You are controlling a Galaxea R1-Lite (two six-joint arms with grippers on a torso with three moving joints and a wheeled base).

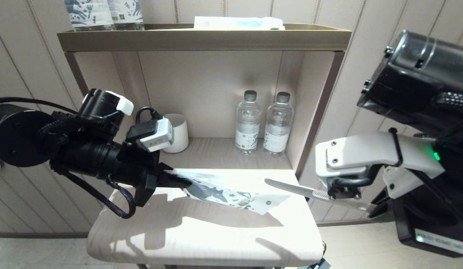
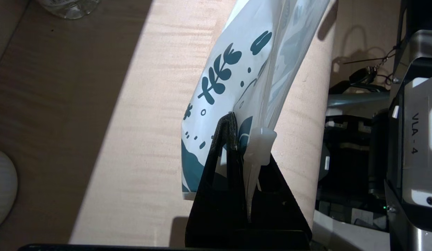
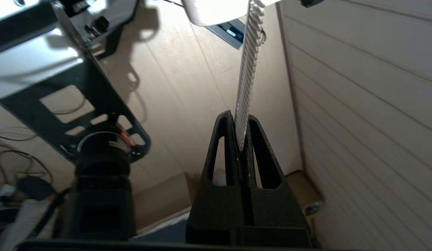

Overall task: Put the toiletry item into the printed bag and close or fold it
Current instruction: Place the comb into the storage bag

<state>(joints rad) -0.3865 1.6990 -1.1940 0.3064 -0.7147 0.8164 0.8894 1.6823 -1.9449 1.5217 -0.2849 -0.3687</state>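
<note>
Left claw (image 1: 181, 182) clamps one end of the bag (image 1: 231, 194), held raised over the bench (image 1: 201, 231). Right claw (image 1: 342, 194) pinches the comb (image 1: 291, 188), tip near the bag's free end.

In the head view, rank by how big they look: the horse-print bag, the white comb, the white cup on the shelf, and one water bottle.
1. Flat white pouch with teal horse print, the largest.
2. Slim white plastic comb and clear plastic water bottle: the comb looks longer; the bottle stands farther back, so unranked.
3. Small white cup, partly hidden by the left arm.
</note>
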